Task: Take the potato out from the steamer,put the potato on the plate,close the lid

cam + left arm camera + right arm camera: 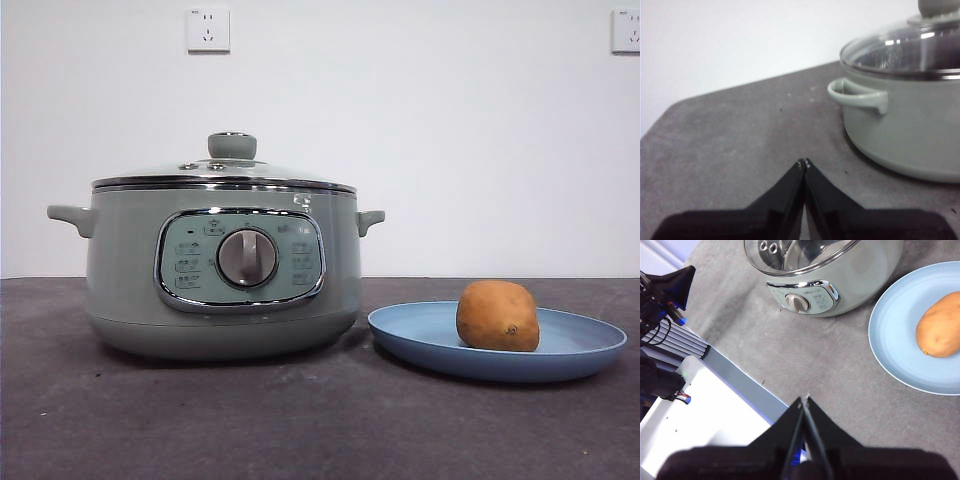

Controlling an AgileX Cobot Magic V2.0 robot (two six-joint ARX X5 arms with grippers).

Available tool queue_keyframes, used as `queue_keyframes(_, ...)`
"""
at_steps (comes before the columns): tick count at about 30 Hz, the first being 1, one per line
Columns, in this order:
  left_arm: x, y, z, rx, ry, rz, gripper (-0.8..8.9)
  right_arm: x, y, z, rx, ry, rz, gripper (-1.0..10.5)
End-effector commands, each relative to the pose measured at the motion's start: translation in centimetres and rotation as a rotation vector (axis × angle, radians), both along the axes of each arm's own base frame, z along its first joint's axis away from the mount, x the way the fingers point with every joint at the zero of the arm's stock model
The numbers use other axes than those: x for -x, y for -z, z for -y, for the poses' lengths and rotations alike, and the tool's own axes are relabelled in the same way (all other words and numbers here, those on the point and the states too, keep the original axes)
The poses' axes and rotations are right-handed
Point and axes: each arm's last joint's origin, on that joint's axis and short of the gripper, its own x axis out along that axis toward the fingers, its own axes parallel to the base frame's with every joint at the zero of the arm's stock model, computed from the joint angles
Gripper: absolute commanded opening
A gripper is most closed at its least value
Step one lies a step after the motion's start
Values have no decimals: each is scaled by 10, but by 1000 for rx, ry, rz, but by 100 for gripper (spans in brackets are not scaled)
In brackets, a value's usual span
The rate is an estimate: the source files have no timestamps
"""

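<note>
1. As we read the table from the left, our left gripper (803, 163) comes first: its jaws are pressed together on nothing, low over the dark tabletop (300, 420), beside the steamer's side handle (856, 95) but apart from it.
2. Next stands the steamer (120, 270), upright, its control panel and dial (247, 257) facing the front camera.
3. On it sits the lid (200, 172), and we see its chrome rim lying level all round the pot's edge with the green knob (232, 145) on top. From the right wrist view the glass covers the opening, though we cannot tell what is inside.
4. Just beside the steamer, to its right, lies the plate (420, 325), flat on the table and not touching the pot as far as we can tell.
5. The potato (498, 316) rests on the plate, at about its middle, free of any gripper.
6. Our right gripper (804, 400) hangs high above the table's near edge, jaws together and empty, well apart from plate and pot.
7. We judge all three steps finished: potato out and plated, lid on.
8. The next move calls for no grasp; we would only keep both arms clear of the lid's knob and the plate.
</note>
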Motion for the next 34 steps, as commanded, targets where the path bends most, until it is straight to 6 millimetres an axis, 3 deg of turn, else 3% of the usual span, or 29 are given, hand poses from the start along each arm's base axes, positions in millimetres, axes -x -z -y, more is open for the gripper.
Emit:
queue_keyframes(1, 0, 7, 0, 9, -5, -38, -3, 0, -1, 0, 0, -1, 8, -1)
queue_keyframes(32, 0, 10, 0, 33, -7, -72, -3, 0, -1, 0, 0, -1, 8, -1)
queue_keyframes(34, 0, 10, 0, 33, -7, -72, -3, 2, -4, 3, 27, -5, 84, 0)
